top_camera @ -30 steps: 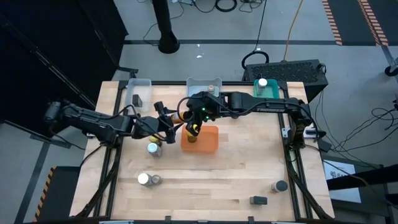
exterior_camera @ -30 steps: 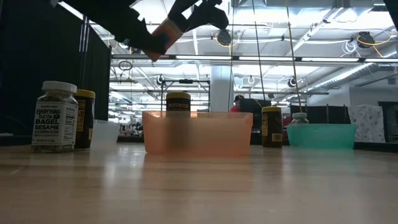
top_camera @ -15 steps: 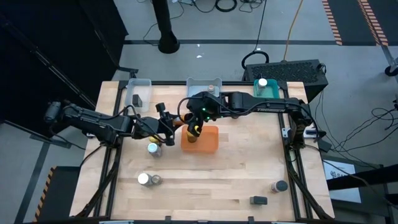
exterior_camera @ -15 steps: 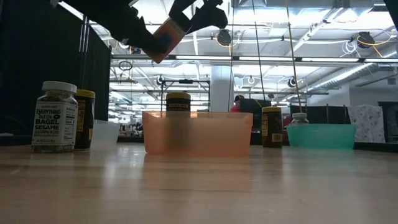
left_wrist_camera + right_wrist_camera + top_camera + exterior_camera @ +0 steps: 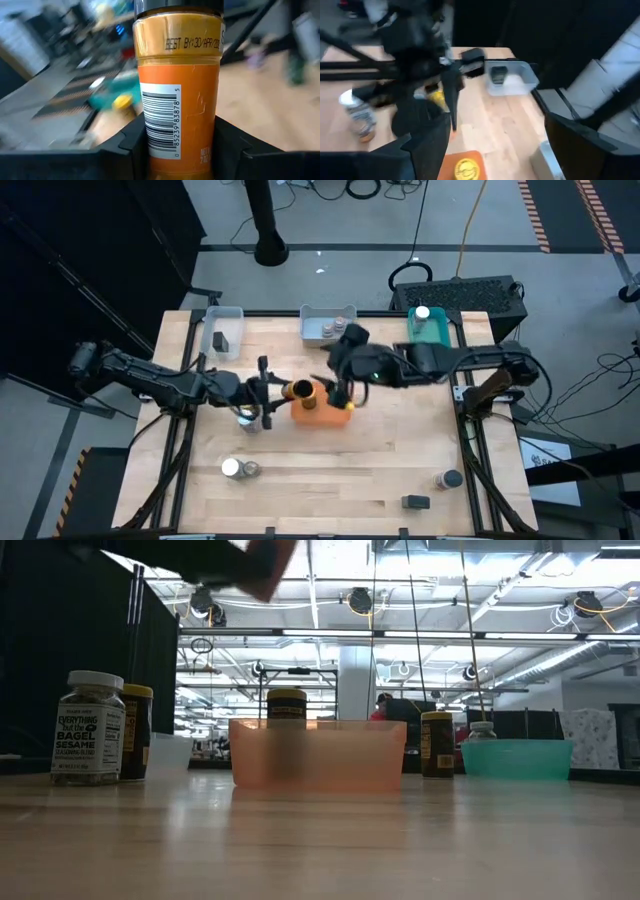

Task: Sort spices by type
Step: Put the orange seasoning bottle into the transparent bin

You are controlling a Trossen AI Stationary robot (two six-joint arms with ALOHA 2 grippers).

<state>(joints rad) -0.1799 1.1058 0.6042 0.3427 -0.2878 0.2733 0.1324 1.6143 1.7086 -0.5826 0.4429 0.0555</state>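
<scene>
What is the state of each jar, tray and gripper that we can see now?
Left gripper: shut on the orange jar.
Orange jar: held off the table, over the orange tray.
Right gripper: open, empty, over the orange tray.
Orange tray: one yellow-lidded jar upright inside.
Teal tray: holds a white-lidded jar.
</scene>
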